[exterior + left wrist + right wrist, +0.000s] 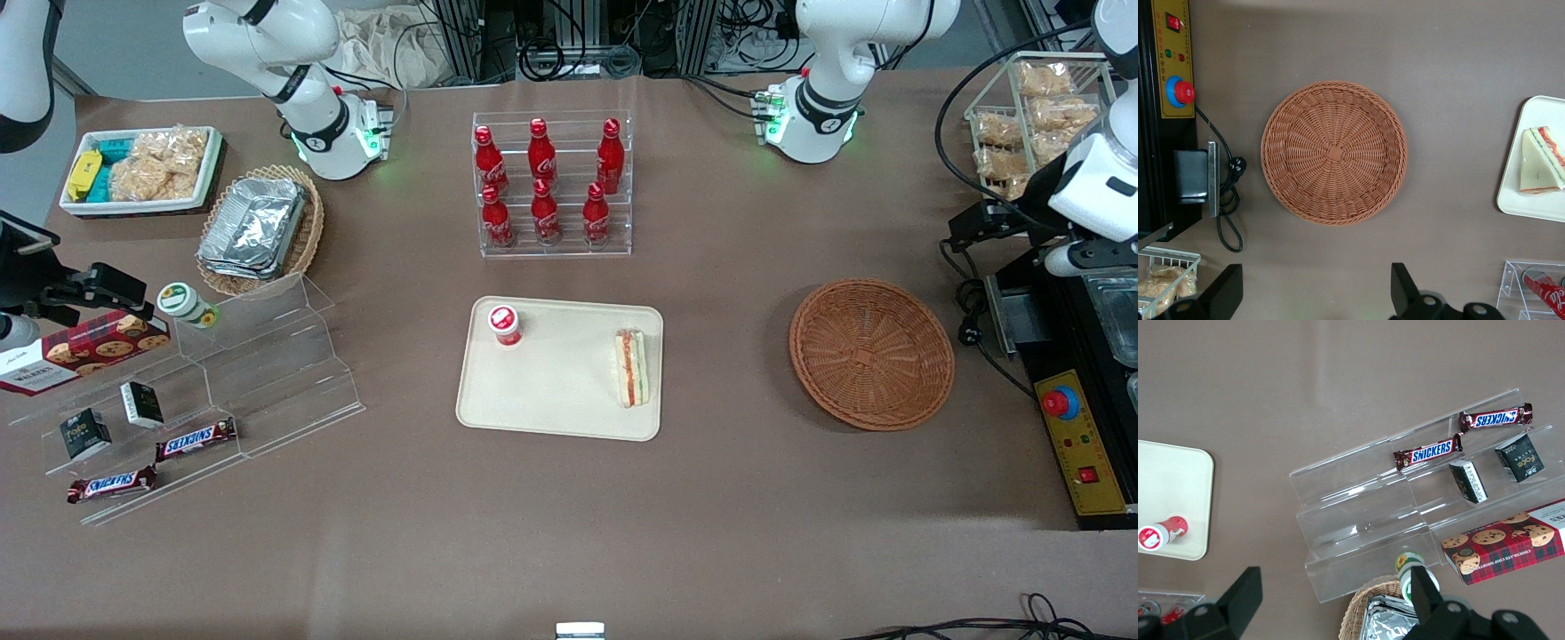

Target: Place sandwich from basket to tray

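The sandwich (632, 367) lies on the cream-beige tray (551, 400), at the tray's end nearest the basket, red and green filling showing. It also shows in the left wrist view (1541, 163) on the tray's corner (1538, 207). The round brown wicker basket (871, 353) is empty, and its square-weave centre shows in the left wrist view (1335, 152). My left gripper (973, 227) hangs high above the table toward the working arm's end, farther from the front camera than the basket. In the left wrist view the gripper (1315, 293) is open and empty, its fingers wide apart.
A small red-capped bottle (505, 324) stands on the tray. A clear rack of red cola bottles (551, 182) stands farther back. A black control box with a red button (1062, 404) and a cable (1228, 200) lie beside the basket. A wire rack of snack bags (1036, 107) stands nearby.
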